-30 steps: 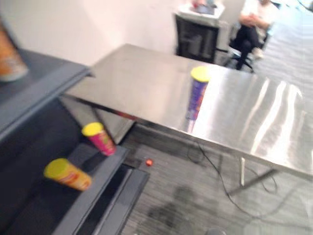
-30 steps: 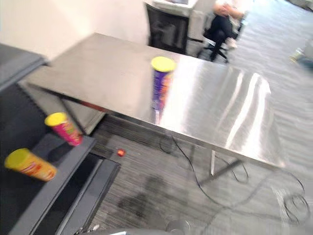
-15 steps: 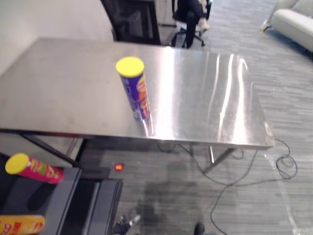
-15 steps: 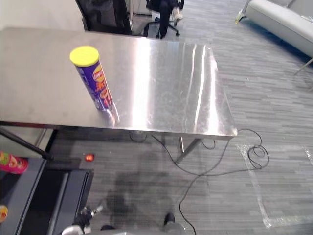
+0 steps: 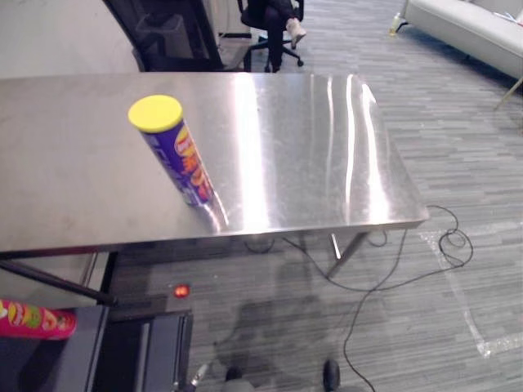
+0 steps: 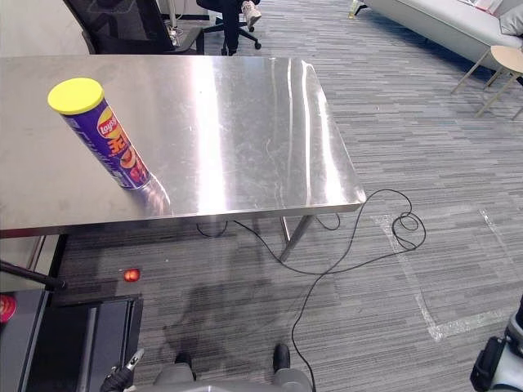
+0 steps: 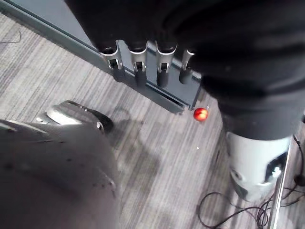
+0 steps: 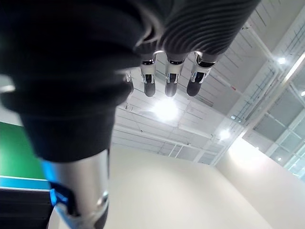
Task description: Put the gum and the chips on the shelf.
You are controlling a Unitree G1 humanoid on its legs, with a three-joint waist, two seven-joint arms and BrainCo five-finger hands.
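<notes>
- The tall purple chips can with a yellow lid (image 5: 172, 151) stands upright on the brushed steel table (image 5: 310, 147), near the table's front edge and towards the robot's left, with nothing touching it.
- A pink printed tube can (image 5: 33, 318) stands upright on the dark grey shelf (image 5: 73, 363), low at the robot's left, beside the table's end.
- A small red round thing (image 5: 180, 290) lies on the grey carpet between table and shelf; I cannot tell what it is.
- The left hand (image 7: 138, 64) hangs low over the carpet by the shelf's edge, its fingers straight, spread in a row and holding nothing.
- The right hand (image 8: 172, 76) points up towards the ceiling, fingers relaxed and apart, also holding nothing.
- Judged from this, the step in hand is the fetch of the chips: the can is not yet grasped.
- The next move calls for bringing a hand to the can's body at mid height and curling fingers and thumb round it squarely. A tall, narrow can on smooth steel would likely tip or slide if nudged from one side.
</notes>
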